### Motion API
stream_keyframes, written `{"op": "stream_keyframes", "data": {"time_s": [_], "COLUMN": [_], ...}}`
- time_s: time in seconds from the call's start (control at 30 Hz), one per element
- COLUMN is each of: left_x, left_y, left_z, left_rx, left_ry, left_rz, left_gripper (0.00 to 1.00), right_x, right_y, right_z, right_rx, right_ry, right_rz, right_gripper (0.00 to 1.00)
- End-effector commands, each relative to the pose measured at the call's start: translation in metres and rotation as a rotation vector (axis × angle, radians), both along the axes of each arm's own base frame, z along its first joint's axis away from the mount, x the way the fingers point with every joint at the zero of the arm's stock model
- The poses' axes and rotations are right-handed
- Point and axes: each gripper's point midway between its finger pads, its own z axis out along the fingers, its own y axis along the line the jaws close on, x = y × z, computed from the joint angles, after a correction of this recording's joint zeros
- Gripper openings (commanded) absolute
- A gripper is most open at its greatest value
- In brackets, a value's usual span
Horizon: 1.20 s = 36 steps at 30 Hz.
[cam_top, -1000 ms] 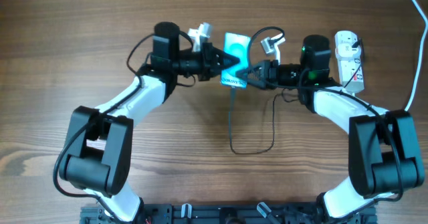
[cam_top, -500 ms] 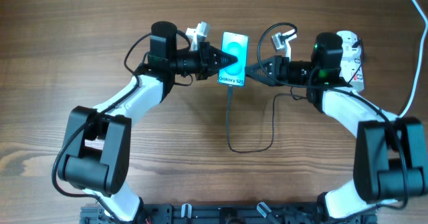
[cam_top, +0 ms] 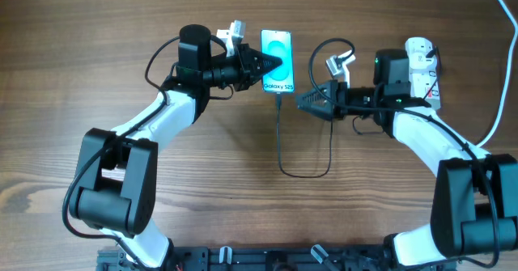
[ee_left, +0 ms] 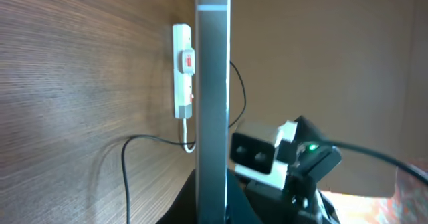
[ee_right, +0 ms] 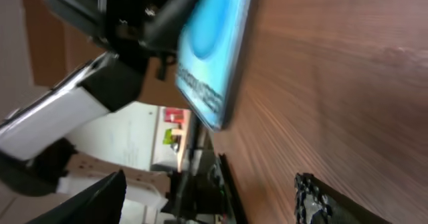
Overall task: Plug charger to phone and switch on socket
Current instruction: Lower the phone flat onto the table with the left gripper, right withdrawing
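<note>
Nearest the base: could snag the slack loop of thin black charger cable point(cam_top: 279, 133) on the wooden desk point(cam_top: 121, 28) during the next reach, tugging its far end loose. Further out: right hand point(cam_top: 306, 103) spread wide, empty; left hand point(cam_top: 267, 62) clamped on the flat turquoise-screened phone point(cam_top: 282, 48), toward the desk's far middle. Could twist in that pinch. Cannot confirm the cable's seating there; too small. Beyond: long white power-strip socket point(cam_top: 422, 61), half hidden by the right arm point(cam_top: 421, 129), on or off unreadable.

The whole worktop point(cam_top: 243, 222) is seen from straight above, from well back, in the overhead view. The phone point(ee_left: 212, 103) is viewed edge-on at close range from the left wrist, with the socket point(ee_left: 182, 70) beyond, and its screen obliquely from the right wrist; it is shared by all three views.
</note>
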Motion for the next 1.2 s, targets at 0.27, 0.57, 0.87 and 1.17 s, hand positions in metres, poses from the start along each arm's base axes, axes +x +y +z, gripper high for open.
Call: {"op": "stream_keyframes", "data": {"time_s": [0.27, 0.57, 0.87, 1.17], "left_x": [-0.005, -0.007, -0.012, -0.015], "left_y": [0.021, 0.022, 0.025, 0.040], "left_z": [-0.065, -0.110, -0.142, -0.168], "left_rx": [0.201, 0.239, 0.280, 0.418], "left_ry": [0.024, 0.074, 0.106, 0.112], "left_rz": [0.004, -0.024, -0.040, -0.018], "left_gripper": [0.04, 0.04, 0.04, 0.04], "right_x": [0.008, 0.012, 0.009, 0.008], "right_y": [-0.006, -0.012, -0.016, -0.018], "right_z": [-0.019, 0.001, 0.014, 0.010], "right_rx": [-0.143, -0.202, -0.231, -0.254], "right_ry": [-0.100, -0.184, -0.218, -0.216], "right_rz": [-0.057, -0.114, -0.143, -0.143], "right_gripper": [0.83, 0.84, 0.85, 0.85]}}
